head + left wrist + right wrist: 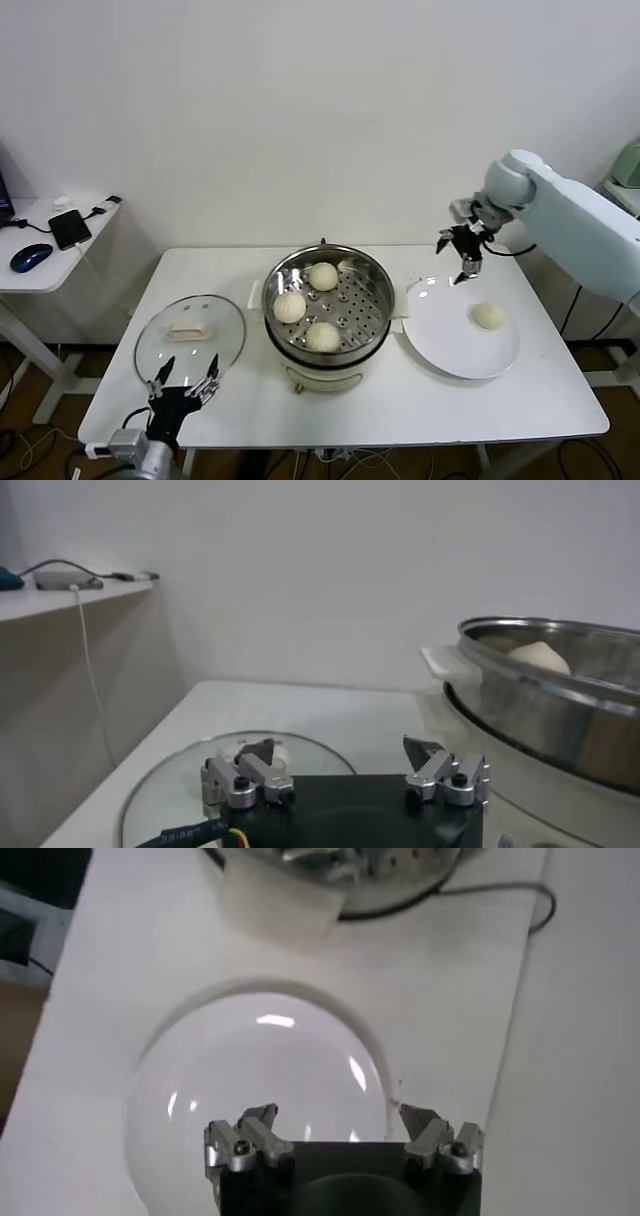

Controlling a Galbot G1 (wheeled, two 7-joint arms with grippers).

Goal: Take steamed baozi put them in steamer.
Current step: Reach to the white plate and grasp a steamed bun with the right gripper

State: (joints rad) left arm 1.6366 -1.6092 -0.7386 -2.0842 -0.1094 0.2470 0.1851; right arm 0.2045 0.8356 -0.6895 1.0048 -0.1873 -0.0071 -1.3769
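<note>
The steamer (360, 305) stands mid-table and holds three baozi: one at the back (323, 276), one on the left (290, 307), one at the front (322, 337). A fourth baozi (489, 316) lies on the white plate (440, 325) to the steamer's right. My right gripper (462, 255) is open and empty, hovering above the plate's far left rim, apart from the baozi. Its wrist view shows the bare plate (250, 1078) below the gripper (335, 1116). My left gripper (185, 385) is open and empty at the table's front left, with the steamer (560, 690) beside the gripper (340, 752).
A round glass lid (215, 320) with a white handle lies flat left of the steamer, just beyond the left gripper; it also shows in the left wrist view (180, 780). A side table (40, 275) with a phone and mouse stands far left. A cable runs behind the steamer (500, 898).
</note>
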